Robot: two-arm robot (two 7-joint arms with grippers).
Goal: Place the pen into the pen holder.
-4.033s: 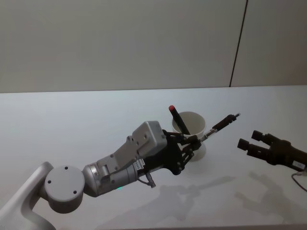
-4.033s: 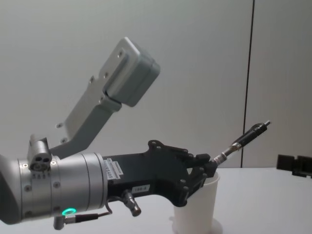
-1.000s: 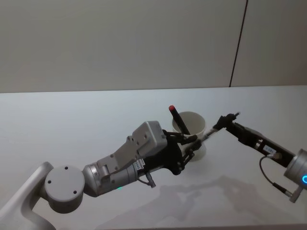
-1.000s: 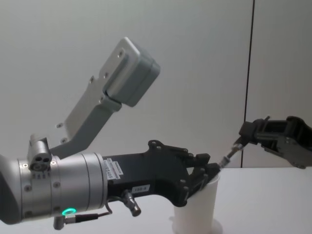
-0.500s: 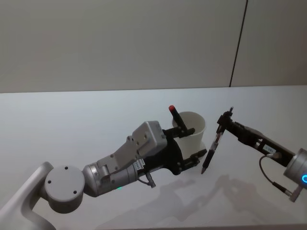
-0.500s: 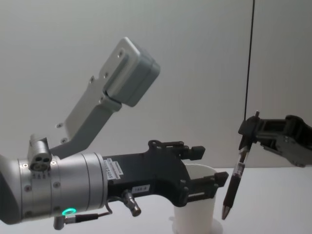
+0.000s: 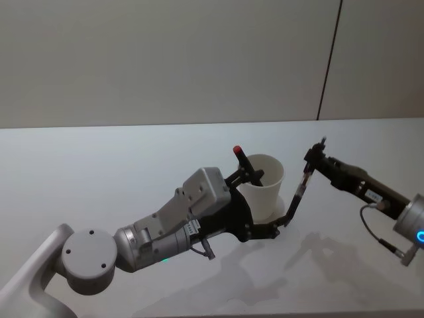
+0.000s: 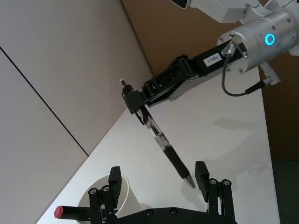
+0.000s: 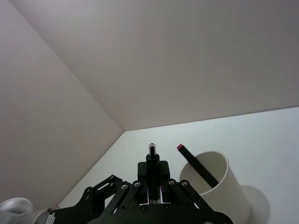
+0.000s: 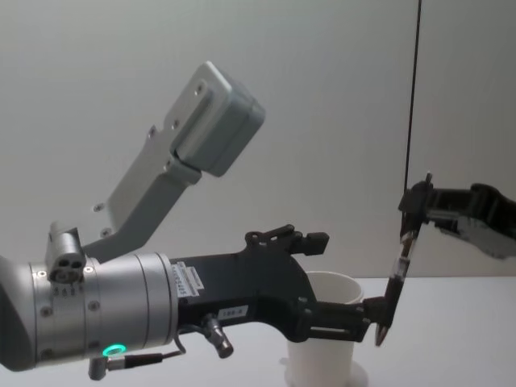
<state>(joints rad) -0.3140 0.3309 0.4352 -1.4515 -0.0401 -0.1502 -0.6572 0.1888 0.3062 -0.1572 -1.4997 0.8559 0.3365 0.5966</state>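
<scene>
The pen (image 7: 298,191) is dark and slim. It hangs tip down from my right gripper (image 7: 310,159), which is shut on its top end, just right of the pen holder (image 7: 264,189), a white paper cup. A red-capped pen (image 7: 240,158) leans inside the cup. My left gripper (image 7: 270,199) is open around the cup, one finger (image 7: 255,173) above the rim and one finger (image 7: 278,224) close to the pen's tip. In the chest view the pen (image 10: 397,282) hangs beside the cup (image 10: 326,326). The left wrist view shows the pen (image 8: 163,144) slanting between the left fingers.
The white table (image 7: 99,172) stretches to both sides under a plain wall. My left arm's grey body (image 10: 185,145) takes up the chest view's left and middle. Open tabletop lies to the right of the cup, under the right arm (image 7: 371,192).
My right gripper reached in and shut on the pen's top. My left gripper opened and let go, and the pen swung from a slant to hanging down beside the cup.
</scene>
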